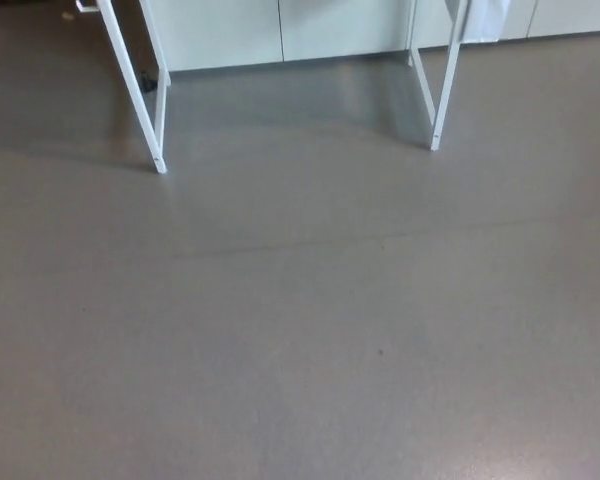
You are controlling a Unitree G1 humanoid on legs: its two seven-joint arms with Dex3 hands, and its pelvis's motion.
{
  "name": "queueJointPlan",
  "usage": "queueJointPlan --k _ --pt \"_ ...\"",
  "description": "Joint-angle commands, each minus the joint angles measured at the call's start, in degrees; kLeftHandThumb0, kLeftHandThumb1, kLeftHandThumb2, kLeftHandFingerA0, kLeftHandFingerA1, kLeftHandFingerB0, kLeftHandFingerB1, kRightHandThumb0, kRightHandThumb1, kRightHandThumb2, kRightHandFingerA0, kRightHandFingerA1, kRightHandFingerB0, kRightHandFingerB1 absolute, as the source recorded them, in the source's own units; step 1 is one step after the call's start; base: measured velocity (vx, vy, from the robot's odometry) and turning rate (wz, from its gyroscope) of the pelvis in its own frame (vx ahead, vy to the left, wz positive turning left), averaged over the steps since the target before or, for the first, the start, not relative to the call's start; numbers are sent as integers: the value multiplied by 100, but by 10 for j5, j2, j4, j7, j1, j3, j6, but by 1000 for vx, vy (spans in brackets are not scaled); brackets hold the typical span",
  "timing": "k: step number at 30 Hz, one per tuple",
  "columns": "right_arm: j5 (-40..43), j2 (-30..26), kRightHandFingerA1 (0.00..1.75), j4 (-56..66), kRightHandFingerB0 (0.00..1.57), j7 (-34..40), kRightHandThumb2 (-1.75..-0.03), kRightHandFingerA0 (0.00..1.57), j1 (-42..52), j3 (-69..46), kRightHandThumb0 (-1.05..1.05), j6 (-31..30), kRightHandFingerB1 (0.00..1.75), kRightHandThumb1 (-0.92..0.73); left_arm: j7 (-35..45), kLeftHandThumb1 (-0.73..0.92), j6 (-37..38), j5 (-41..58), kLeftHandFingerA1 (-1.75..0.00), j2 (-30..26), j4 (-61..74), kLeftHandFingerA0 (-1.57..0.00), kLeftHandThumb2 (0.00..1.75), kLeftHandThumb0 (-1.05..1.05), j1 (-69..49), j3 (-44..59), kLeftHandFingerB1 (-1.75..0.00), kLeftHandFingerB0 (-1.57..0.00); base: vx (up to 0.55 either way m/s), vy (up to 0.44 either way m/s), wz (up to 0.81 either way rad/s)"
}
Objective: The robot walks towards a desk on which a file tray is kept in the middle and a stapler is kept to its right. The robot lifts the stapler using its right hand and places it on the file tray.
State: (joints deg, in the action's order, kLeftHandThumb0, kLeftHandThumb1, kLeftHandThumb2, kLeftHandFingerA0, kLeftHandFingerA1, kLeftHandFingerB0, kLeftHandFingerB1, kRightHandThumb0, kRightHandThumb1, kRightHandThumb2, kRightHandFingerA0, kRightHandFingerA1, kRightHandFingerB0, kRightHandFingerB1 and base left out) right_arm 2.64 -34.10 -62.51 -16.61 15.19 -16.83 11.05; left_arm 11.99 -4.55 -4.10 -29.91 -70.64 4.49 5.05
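Mostly just grey-brown floor [300, 340] filling the frame. Pale cabinets [280, 30] run along 12 o'clock, and white table legs [136, 100] come down at 11 and 1 o'clock. Neither robot hand shows, so can't tell if fingers are apart or together. The stapler's out of frame too, so can't tell its spot or long axis.

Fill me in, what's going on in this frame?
Nothing is being handled. The head view shows only grey floor, the white desk legs at the top edge and pale cabinet panels behind them. The desk top, file tray and stapler are out of frame, and neither the left hand nor the right hand shows. The robot looks to be on its approach, not yet at the desk.
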Motion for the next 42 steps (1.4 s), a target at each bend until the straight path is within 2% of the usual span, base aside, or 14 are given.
queueJointPlan --k 1,2,4,5,8,11,17,25,26,33,34,37,38,42 --pt "23 3 56 2 9 -6 -71 27 9 -18 -51 5 38 -47 -8 35 8 -1 -96 -7 -8 -46 130 -74 2 2 -78 -12 225 56 -15" --pt "34 7 55 8 0 -14 -98 8 11 -28 -29 1 49 -49 -8 35 7 -4 -97 -7 -6 -50 130 -76 1 -1 -78 -11 218 70 -17" --pt "22 4 54 0 0 -5 -98 7 5 -22 -28 -5 49 -50 -10 34 5 -4 -101 -7 -7 -53 133 -75 3 0 -80 -12 225 109 -11" --pt "20 6 47 -1 11 1 -68 14 6 -22 -47 2 35 -51 -13 34 6 -5 -100 -6 -7 -54 131 -75 2 -2 -79 -12 291 145 4" --pt "6 -2 58 12 9 -2 -74 34 18 -9 -52 6 38 -49 -16 34 12 -2 -102 -5 -7 -56 134 -74 1 1 -80 -13 301 157 -25" --pt "19 1 51 10 11 -7 -70 18 19 -18 -51 6 37 -50 -15 33 2 -1 -101 -4 -6 -53 134 -74 4 2 -80 -12 241 133 2" --pt "5 -4 54 28 12 8 -74 25 28 -4 -55 -4 38 -47 -20 48 1 3 -83 -4 -7 -31 130 -59 7 9 -69 0 118 1 7" --pt "21 8 53 2 9 -7 -72 21 21 -19 -50 11 37 -48 -21 48 3 -4 -87 -9 -5 -36 131 -61 8 1 -70 0 161 -192 4" --pt "15 6 59 -1 10 -1 -73 34 19 -14 -53 10 38 -47 -21 48 8 -3 -89 -8 -6 -43 130 -61 7 2 -69 0 130 -102 2" --pt "32 12 51 -12 11 -10 -69 16 20 -22 -51 18 37 -48 -14 47 16 0 -87 -11 -6 -36 130 -62 4 5 -70 0 115 12 -5" --pt "18 9 62 -8 10 0 -73 40 23 -12 -53 22 38 -48 -13 45 14 -1 -86 -11 -5 -35 128 -62 4 4 -70 0 161 126 -3" --pt "10 5 54 -3 8 1 -73 24 29 -3 -55 27 38 -48 -17 46 10 -4 -85 -11 -4 -34 129 -61 5 1 -69 0 199 159 6" --pt "12 5 52 -3 8 -1 -73 22 29 -3 -53 26 38 -49 -21 47 8 -5 -90 -11 -2 -46 130 -61 5 1 -69 0 196 164 1" --pt "23 8 50 5 11 0 -71 17 33 -9 -53 19 37 -49 -22 50 2 -10 -87 -11 -4 -39 131 -59 9 -6 -69 0 61 52 5"
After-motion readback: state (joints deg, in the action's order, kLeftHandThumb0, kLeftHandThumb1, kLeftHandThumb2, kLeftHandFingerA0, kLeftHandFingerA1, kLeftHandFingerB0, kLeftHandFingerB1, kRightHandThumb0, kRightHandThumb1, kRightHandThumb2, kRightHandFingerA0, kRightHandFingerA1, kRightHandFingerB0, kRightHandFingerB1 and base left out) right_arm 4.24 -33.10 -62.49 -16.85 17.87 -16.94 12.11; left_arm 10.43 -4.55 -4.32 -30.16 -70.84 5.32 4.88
